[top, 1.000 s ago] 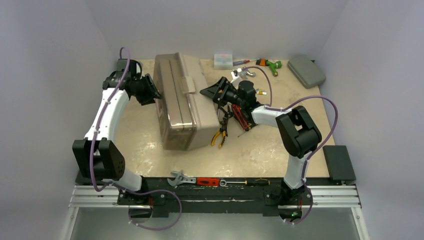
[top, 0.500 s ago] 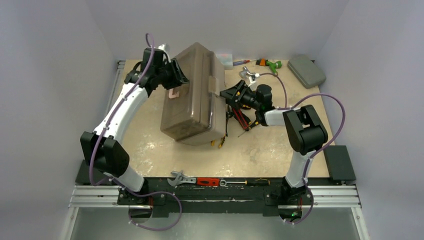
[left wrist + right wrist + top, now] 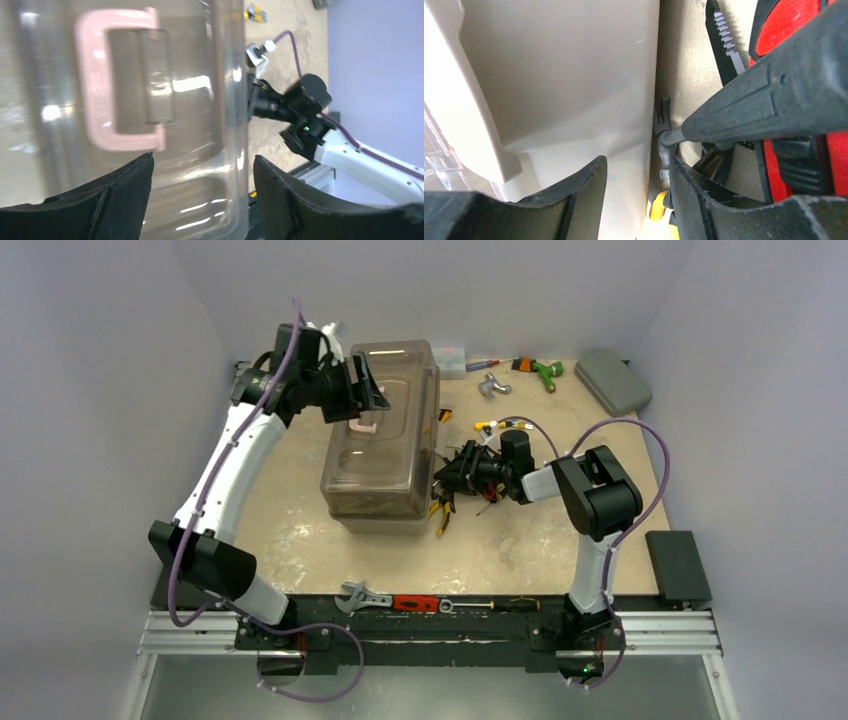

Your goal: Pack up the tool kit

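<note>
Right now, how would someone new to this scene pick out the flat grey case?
Start at the big tan toolbox mid-table and look to the far right corner of the table. The flat grey case lies there, right of the green-handled tool; it is a plain rounded grey slab, unlike the small bright tools beside it.

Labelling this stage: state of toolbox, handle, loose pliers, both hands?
toolbox: upright, lid shut; latch unclear
pink handle: flat on lid, not gripped
yellow-handled pliers: loose on table beside toolbox
left hand: open, over handle
right hand: open, low at toolbox side
</note>
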Action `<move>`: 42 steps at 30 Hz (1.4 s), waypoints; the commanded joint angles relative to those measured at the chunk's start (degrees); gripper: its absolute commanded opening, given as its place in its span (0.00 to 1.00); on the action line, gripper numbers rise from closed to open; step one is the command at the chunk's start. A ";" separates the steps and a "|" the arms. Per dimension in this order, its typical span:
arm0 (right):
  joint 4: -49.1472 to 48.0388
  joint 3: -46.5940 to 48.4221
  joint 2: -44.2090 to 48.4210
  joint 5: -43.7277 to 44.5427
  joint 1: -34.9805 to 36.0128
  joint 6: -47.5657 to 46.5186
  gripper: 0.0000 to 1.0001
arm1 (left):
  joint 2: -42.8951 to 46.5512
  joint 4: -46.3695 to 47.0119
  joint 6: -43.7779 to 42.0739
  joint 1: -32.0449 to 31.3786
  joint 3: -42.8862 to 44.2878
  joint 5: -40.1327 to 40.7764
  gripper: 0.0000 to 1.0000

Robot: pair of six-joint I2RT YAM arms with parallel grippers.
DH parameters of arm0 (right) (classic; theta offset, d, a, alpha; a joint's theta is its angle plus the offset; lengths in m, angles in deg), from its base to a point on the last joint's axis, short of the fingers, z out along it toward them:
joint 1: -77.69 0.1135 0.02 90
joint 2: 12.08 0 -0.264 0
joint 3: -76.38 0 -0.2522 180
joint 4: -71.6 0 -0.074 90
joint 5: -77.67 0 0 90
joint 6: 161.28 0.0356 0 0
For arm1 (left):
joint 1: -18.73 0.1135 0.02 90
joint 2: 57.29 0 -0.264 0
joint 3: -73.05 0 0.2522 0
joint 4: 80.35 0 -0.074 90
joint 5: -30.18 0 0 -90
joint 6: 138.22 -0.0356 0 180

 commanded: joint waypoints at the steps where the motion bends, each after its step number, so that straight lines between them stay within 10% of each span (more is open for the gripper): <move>1: 6.77 0.41 3.65 1.69 -0.36 -4.77 0.50 | 4.20 -8.80 -5.49 3.31 6.18 7.68 0.76; 6: 10.09 0.60 6.71 3.54 -0.35 -7.11 0.62 | 0.54 -14.82 -8.51 4.35 9.30 16.72 1.00; 23: 13.94 -2.07 14.45 5.95 -1.93 -9.82 0.75 | -14.08 -8.09 -8.23 9.69 4.89 1.25 0.98; 31: 8.69 -3.38 16.15 4.49 -3.05 -6.90 0.74 | -10.61 3.23 -3.77 16.55 -8.87 -12.29 0.48; 42: 8.11 3.13 20.52 3.09 -3.09 -6.32 0.76 | -9.19 5.29 -3.81 20.36 -12.92 -18.39 0.35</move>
